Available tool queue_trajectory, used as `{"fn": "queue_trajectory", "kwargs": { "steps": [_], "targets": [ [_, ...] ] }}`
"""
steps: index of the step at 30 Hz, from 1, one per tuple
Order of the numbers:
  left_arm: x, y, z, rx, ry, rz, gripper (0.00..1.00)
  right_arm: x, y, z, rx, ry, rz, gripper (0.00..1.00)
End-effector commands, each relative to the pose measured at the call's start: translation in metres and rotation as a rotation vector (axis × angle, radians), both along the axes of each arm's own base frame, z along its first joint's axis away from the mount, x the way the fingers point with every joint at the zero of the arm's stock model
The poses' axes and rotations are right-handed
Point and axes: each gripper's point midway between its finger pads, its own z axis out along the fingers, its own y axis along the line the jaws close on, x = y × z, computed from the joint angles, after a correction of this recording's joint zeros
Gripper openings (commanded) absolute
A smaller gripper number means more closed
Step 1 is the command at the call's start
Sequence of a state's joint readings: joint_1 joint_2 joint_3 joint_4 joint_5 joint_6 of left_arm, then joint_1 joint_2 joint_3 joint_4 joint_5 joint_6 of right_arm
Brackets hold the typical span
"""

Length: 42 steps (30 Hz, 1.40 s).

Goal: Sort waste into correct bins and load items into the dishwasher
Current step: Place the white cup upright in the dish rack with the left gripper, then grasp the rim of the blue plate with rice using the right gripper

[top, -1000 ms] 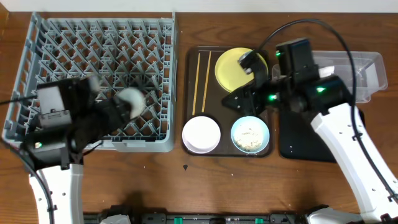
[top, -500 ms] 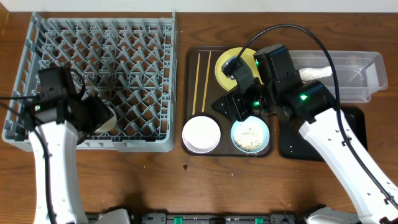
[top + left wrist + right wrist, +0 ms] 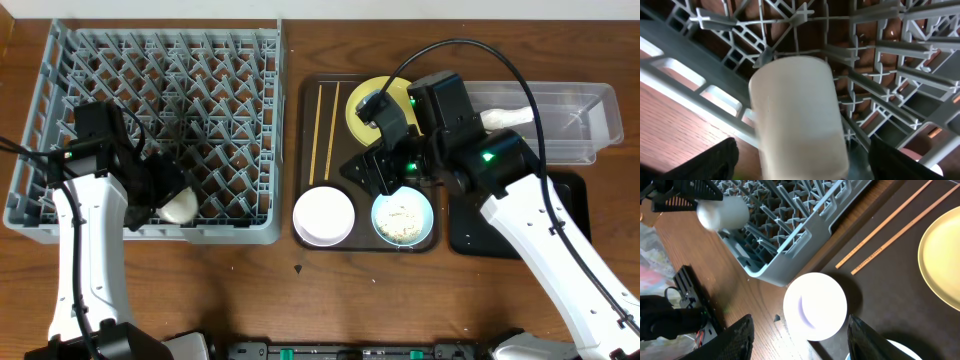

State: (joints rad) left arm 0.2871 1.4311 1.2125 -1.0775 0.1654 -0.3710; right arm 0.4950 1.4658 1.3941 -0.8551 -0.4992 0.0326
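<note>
My left gripper point(image 3: 163, 193) is opening around the small white cup point(image 3: 180, 207), at the front edge of the grey dish rack point(image 3: 160, 60). The cup fills the left wrist view point(image 3: 797, 115) between the fingers. My right gripper point(image 3: 385, 165) is open and empty above the white bowl point(image 3: 323, 215), which shows in the right wrist view point(image 3: 815, 305). The light blue bowl point(image 3: 403, 218) holds rice crumbs. The yellow plate point(image 3: 372, 118) and chopsticks point(image 3: 322, 130) lie behind. The clear tub point(image 3: 570, 115) holds the white paper strip point(image 3: 505, 118). The wrapper packet is out of view.
The bowls, plate and chopsticks sit on a dark brown serving tray point(image 3: 303, 160). The glossy black tray point(image 3: 465, 232) lies to its right, partly under my right arm. A small dark scrap point(image 3: 298, 268) lies on the wooden table in front.
My left gripper has carried the cup from the rack's middle to its front edge. My right arm swung left over the brown tray, then held still.
</note>
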Motion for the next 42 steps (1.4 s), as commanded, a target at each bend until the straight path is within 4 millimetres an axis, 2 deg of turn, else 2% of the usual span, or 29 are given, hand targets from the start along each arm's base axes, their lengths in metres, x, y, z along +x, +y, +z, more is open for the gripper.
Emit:
{"fn": "queue_trajectory", "kwargs": {
  "steps": [1, 7, 13, 16, 17, 22, 24, 27, 29, 33, 40, 42],
  "targets": [
    [0.002, 0.0, 0.012, -0.002, -0.034, 0.006, 0.85, 0.0, 0.003, 0.001, -0.002, -0.004, 0.009, 0.57],
    [0.0, -0.004, 0.019, -0.009, -0.06, -0.004, 0.84, 0.0, 0.003, 0.001, -0.002, -0.004, 0.009, 0.58],
    [-0.002, -0.021, 0.031, -0.067, -0.109, -0.067, 0.76, 0.0, 0.003, 0.001, -0.002, -0.003, 0.008, 0.58],
    [-0.003, -0.031, 0.045, -0.062, -0.163, -0.11, 0.75, 0.003, 0.001, -0.001, -0.009, 0.003, -0.018, 0.57],
    [-0.003, -0.041, 0.062, -0.042, -0.223, -0.159, 0.75, 0.012, -0.006, -0.008, -0.049, 0.02, -0.111, 0.56],
    [-0.01, -0.077, 0.115, 0.035, -0.435, -0.395, 0.76, 0.036, -0.031, -0.044, -0.213, 0.075, -0.386, 0.53],
    [-0.017, -0.093, 0.131, 0.063, -0.513, -0.497, 0.77, 0.037, -0.041, -0.061, -0.274, 0.127, -0.469, 0.52],
    [-0.032, -0.112, 0.148, 0.092, -0.598, -0.625, 0.8, 0.026, -0.054, -0.088, -0.367, 0.233, -0.517, 0.52],
    [-0.039, -0.118, 0.155, 0.096, -0.632, -0.656, 0.81, 0.019, -0.057, -0.099, -0.403, 0.278, -0.507, 0.51],
    [-0.046, -0.122, 0.162, 0.098, -0.666, -0.673, 0.84, 0.0, -0.055, -0.124, -0.484, 0.385, -0.477, 0.34],
    [-0.042, -0.122, 0.156, 0.091, -0.639, -0.674, 0.84, -0.013, -0.031, -0.179, -0.583, 0.481, -0.459, 0.33],
    [-0.04, -0.122, 0.152, 0.087, -0.624, -0.675, 0.84, -0.016, -0.032, -0.192, -0.623, 0.502, -0.478, 0.34]
  ]
}}
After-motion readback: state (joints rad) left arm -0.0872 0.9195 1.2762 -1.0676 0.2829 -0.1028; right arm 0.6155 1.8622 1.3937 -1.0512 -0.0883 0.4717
